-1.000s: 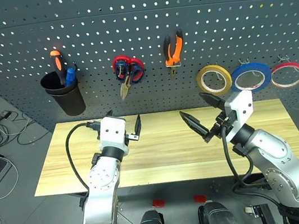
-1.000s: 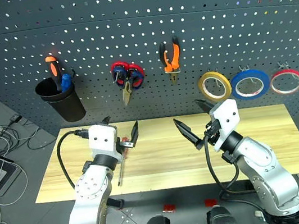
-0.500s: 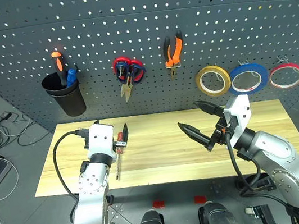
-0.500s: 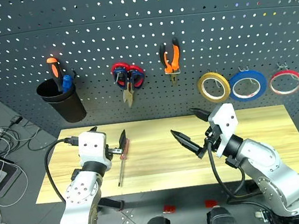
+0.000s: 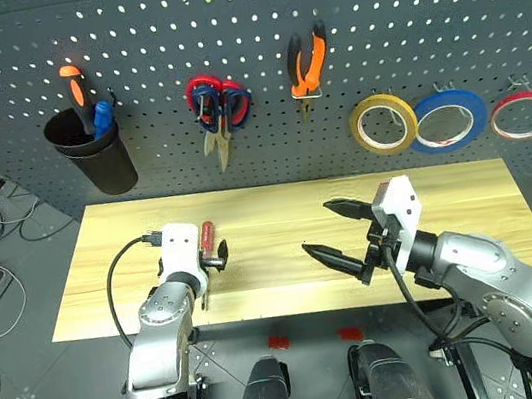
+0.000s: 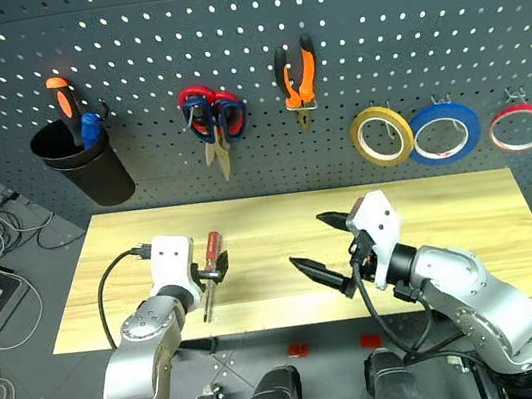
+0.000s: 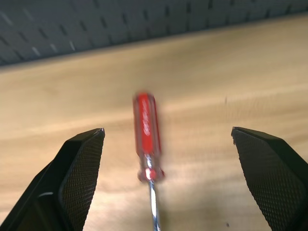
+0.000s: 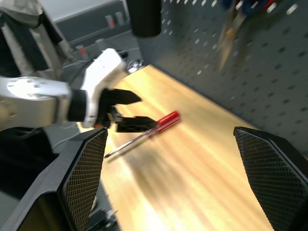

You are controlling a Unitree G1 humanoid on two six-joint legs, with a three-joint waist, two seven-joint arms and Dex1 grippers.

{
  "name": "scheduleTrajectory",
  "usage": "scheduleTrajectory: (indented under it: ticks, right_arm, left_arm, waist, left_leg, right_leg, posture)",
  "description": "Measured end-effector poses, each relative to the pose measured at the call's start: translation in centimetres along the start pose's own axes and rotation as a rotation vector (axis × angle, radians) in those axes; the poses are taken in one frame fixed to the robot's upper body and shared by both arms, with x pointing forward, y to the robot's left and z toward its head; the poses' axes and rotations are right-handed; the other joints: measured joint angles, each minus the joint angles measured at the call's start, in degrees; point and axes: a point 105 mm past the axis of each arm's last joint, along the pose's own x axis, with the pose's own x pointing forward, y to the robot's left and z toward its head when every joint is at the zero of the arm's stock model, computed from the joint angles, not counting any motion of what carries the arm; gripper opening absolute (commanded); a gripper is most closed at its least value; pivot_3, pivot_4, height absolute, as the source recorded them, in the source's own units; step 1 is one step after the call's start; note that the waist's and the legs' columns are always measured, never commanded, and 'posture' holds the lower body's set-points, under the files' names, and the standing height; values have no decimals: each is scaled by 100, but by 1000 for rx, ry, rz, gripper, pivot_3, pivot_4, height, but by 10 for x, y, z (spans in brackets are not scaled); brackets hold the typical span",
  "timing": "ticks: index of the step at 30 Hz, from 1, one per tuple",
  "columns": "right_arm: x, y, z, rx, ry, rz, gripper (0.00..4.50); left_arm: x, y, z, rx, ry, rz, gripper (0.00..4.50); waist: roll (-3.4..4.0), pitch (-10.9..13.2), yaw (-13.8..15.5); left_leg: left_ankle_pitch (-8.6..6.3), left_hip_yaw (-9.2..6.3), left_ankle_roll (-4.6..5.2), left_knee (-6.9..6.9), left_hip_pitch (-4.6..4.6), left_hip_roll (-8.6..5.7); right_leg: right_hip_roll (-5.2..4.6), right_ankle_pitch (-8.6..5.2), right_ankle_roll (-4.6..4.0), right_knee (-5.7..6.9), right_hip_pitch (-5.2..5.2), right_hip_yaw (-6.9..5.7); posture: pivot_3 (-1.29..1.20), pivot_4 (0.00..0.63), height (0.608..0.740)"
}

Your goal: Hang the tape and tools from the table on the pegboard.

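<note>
A wide dark grey pegboard [image 5: 243, 51], a flat panel of evenly spaced small holes, stands behind the long bench [image 5: 282, 237] of pale yellow wood with straight grain. On its hooks hang three ring-shaped rolls side by side: yellow tape [image 5: 380, 125], the thin blue tape [image 5: 448, 121] with its white core, and red tape [image 5: 524, 114]. Orange-and-black pliers [image 5: 307, 63] and scissors [image 5: 217, 116] hang further left, and a round black cup [image 5: 95, 162] holds other handles. Most of the benchtop lies bare. The slim red-handled screwdriver [image 6: 208, 269], with a bright steel shaft, lies flat near the bench's left end, well in from the edges. The left gripper [image 6: 211, 267] sits just over it, fingers spread wide either side of the handle. The right gripper [image 5: 334, 232] hovers over mid-bench, black textured fingers apart, holding nothing.
</note>
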Motion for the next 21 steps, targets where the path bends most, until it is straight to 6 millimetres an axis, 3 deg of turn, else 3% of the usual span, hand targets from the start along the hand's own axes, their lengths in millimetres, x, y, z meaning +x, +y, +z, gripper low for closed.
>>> scheduleTrajectory:
  ticks: [9, 18, 21]
  right_arm:
    - [8, 4, -1, 12, 0, 12, 4500]
    - [11, 2, -2, 35, 0, -23, 4500]
    - [11, 2, -2, 39, 4, -27, 4500]
  left_arm:
    - [12, 12, 4, 7, 49, -15, 4461]
    - [24, 10, 18, 5, 33, -42, 4461]
    - [25, 8, 15, 8, 45, -48, 3870]
  waist:
    - [-1, 366, 4]
    - [2, 493, 0]
    - [-1, 521, -3]
  left_leg:
    - [1, -1, -2, 1, -6, 6]
    - [1, 5, -3, -2, -8, 10]
    - [1, 5, -3, -3, -10, 13]
  right_leg:
    - [2, 0, 0, 3, -7, -1]
    - [3, 0, 1, 2, -15, 2]
    - [4, 0, 1, 3, -20, 2]
  posture:
    - [125, 474, 740]
    - [112, 483, 740]
    - [113, 481, 740]
